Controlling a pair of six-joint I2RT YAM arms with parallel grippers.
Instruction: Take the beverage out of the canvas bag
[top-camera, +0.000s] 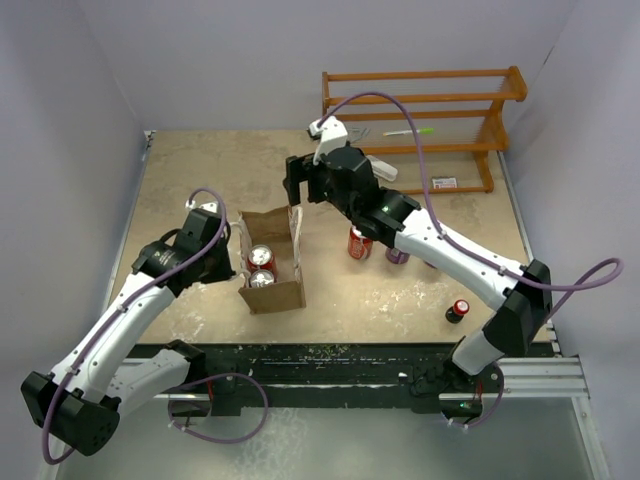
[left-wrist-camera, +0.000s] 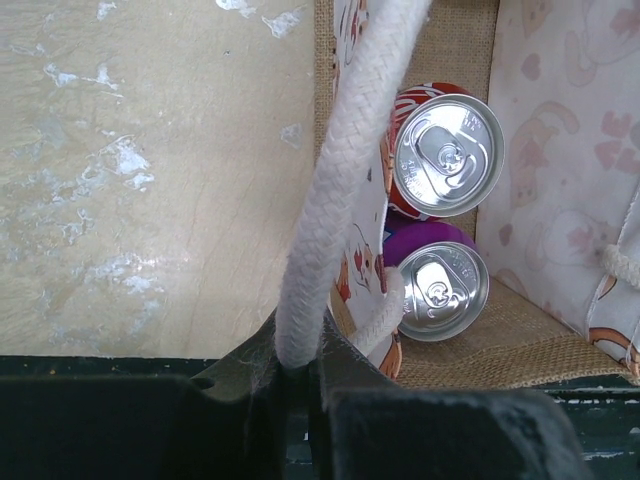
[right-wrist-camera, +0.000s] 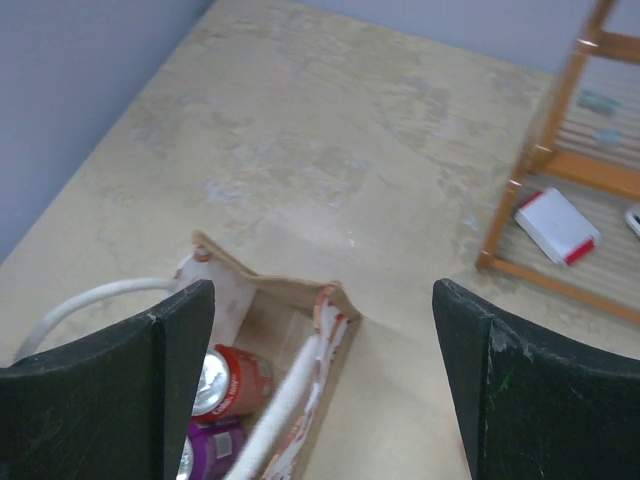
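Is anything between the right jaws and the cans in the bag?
Nothing covers the red can or the purple can; the bag is open toward the right gripper. Only a white rope handle slants beside the red can.

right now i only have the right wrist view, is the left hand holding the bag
observer: yes, the left hand is shut on one white rope handle of the canvas bag.
operator: any cans outside the bag
observer: yes, a red can stands on the table to the bag's right, apart from it.
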